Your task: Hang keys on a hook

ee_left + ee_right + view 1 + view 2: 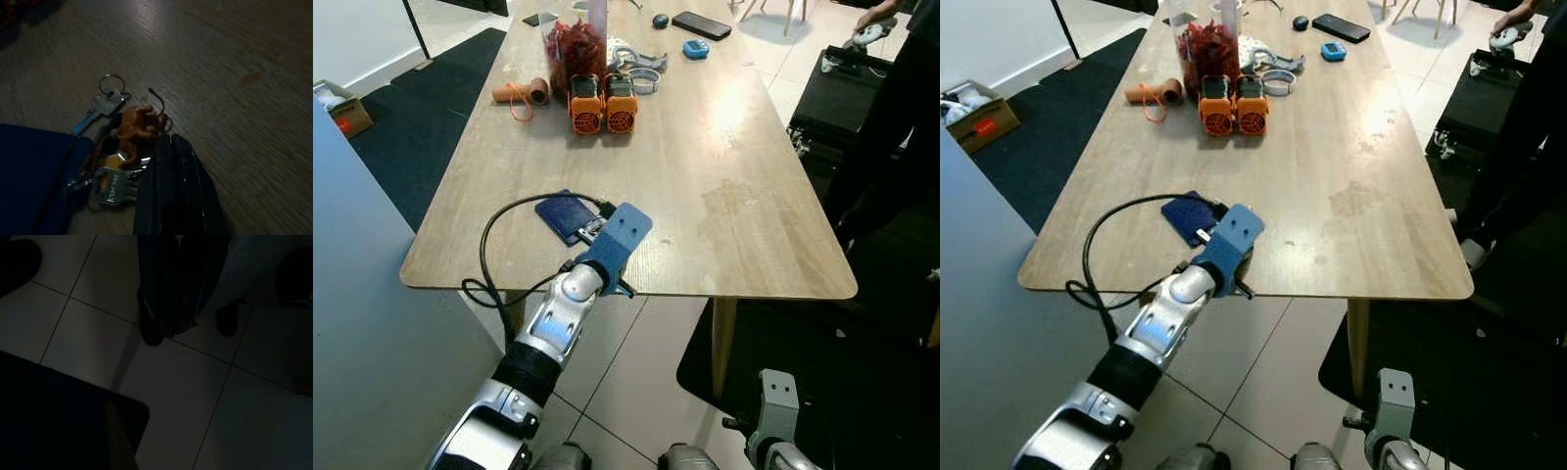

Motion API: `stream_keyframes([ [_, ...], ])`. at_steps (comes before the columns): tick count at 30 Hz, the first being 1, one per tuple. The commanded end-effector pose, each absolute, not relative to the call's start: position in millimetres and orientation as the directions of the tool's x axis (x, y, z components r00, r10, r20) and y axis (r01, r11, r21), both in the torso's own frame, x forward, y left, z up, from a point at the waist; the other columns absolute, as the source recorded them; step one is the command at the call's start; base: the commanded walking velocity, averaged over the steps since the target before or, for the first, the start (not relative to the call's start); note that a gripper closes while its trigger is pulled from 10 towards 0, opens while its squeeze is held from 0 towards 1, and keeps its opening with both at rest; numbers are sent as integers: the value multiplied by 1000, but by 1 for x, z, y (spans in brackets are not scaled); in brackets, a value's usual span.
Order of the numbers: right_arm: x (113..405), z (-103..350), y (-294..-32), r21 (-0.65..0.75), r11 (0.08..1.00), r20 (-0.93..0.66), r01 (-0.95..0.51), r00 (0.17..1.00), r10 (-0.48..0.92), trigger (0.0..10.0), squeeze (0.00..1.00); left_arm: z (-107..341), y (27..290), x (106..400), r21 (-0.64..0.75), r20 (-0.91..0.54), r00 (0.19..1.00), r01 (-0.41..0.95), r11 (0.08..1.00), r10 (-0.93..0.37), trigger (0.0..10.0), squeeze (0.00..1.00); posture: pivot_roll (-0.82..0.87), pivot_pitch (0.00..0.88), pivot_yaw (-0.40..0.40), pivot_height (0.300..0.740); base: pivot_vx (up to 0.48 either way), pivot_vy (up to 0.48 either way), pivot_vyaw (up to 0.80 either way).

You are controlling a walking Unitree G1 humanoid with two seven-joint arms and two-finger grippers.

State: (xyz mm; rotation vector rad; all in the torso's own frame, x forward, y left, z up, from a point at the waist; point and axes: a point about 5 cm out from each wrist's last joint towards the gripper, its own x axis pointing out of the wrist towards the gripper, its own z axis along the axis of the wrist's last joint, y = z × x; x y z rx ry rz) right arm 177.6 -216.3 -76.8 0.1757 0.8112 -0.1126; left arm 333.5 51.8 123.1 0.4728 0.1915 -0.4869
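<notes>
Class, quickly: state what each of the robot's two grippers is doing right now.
Left gripper: fingers shut together, tips at the bunch of silver keys with an orange charm on the wooden table; grasp unclear.
Right gripper: hangs idle over the tiled floor, shut, empty.

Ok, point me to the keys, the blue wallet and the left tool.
keys (108, 104): left wrist view, on the silver key's head.
blue wallet (563, 213): left eye view, on its flat top.
left tool (171, 142): left wrist view, at the tips of its black fingers, beside the keys.
</notes>
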Motion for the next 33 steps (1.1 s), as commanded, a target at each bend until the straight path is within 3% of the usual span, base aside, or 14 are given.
stream_keyframes([
  [1, 172, -79, -218, 111, 978, -741, 176, 670, -37, 10000, 0, 119, 60, 334, 436, -326, 875, 476, 764, -359, 10000, 0, 28, 129, -18, 740, 0, 0, 0],
  [16, 173, -79, -217, 113, 978, -741, 177, 671, -35, 10000, 0, 118, 82, 332, 592, -413, 862, 499, 632, -294, 10000, 0, 31, 128, -17, 740, 0, 0, 0],
  [21, 174, -79, -216, 114, 978, -740, 176, 671, -35, 10000, 0, 113, 100, 336, 684, -418, 883, 459, 567, -211, 10000, 0, 31, 128, -18, 740, 0, 0, 0],
  [33, 173, -79, -217, 113, 978, -743, 177, 668, -36, 10000, 0, 112, 115, 338, 753, -406, 904, 415, 511, -137, 10000, 0, 30, 125, -20, 740, 0, 0, 0],
])
